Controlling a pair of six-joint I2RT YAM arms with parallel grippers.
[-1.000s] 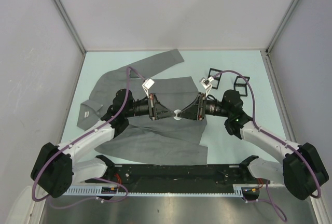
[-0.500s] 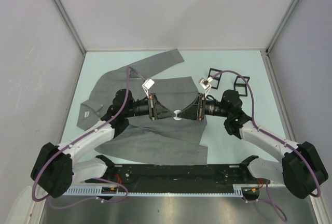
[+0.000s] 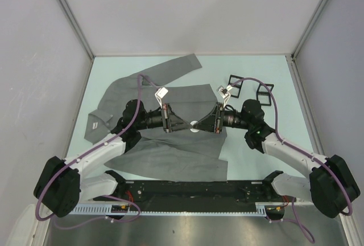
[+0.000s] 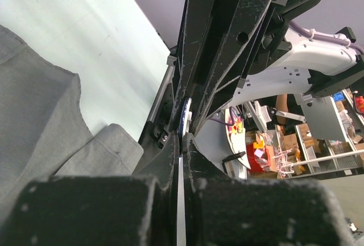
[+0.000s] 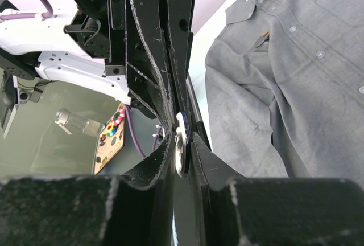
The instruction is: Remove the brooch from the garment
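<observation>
Grippers nose to nose over the jacket

Pale green table (image 3: 244,66), grey walls (image 3: 187,12). The jacket (image 3: 187,155) lies flat, long axis left-right, collar (image 3: 94,125) at the left. Left arm (image 3: 102,149) and right arm (image 3: 284,146) reach in level, well above the table. The right gripper (image 3: 200,124) pinches the round white brooch (image 3: 194,125), and the left gripper (image 3: 186,125) is squeezed closed at its edge.

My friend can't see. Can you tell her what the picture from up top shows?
The left end effector and right end effector of two robot arms meet tip to tip at a small white round brooch over a large grey cloth jacket spread on a pale green table. Two black wire frames lie beside the jacket.
</observation>
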